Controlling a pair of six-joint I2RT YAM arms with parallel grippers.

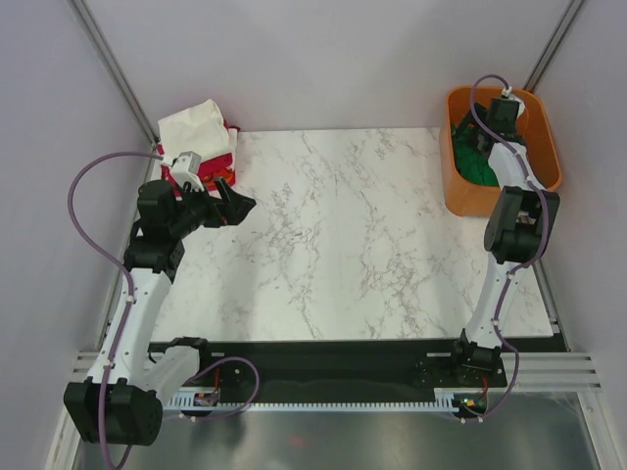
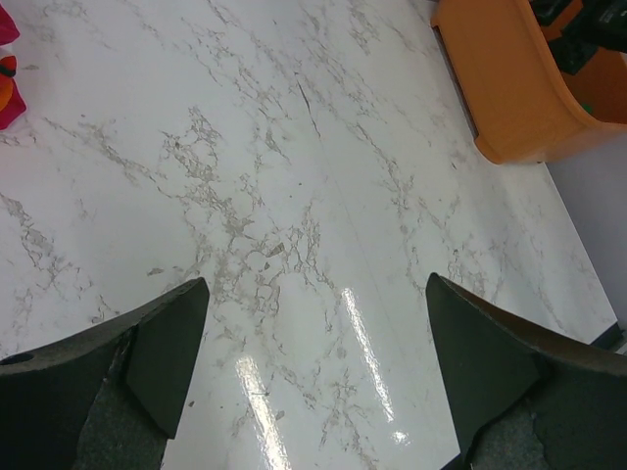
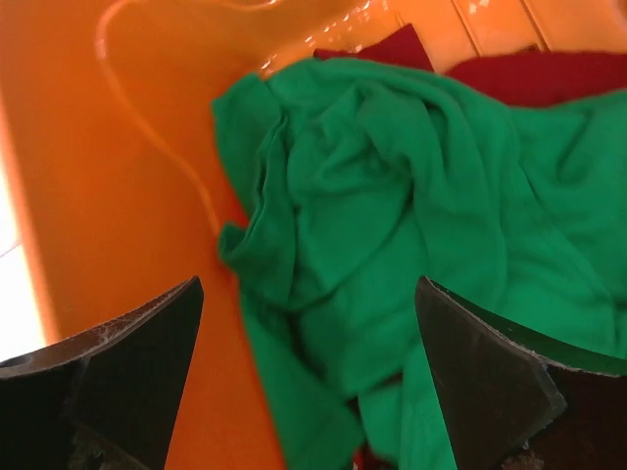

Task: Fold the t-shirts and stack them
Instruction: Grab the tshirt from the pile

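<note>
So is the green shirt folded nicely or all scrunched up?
Scrunched up. The bright green cloth t-shirt lies crumpled in loose wrinkles inside the orange plastic tub, with no neat folded edges.

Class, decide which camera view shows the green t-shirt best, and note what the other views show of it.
The right wrist view: the green t-shirt fills the frame, crumpled in the orange tub. The top external view shows only a small green patch in the tub. The left wrist view shows barely a green sliver.
</note>
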